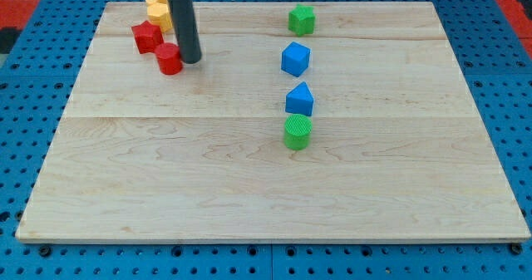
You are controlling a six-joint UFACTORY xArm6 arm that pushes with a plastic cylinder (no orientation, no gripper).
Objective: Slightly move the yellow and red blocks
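Observation:
My tip (190,61) rests on the wooden board (266,189) near its upper left corner. It touches the right side of a red cylinder (169,58). A red star-shaped block (146,36) lies just up and left of the cylinder. Two yellow blocks stand behind the rod near the view's top: one (155,0) at the board's edge, another (160,16) just below it, partly hidden by the rod.
A green block (302,19) sits at the top centre. Below it in a column are a blue cube-like block (295,59), a blue triangular block (300,100) and a green cylinder (297,132). A blue pegboard surrounds the board.

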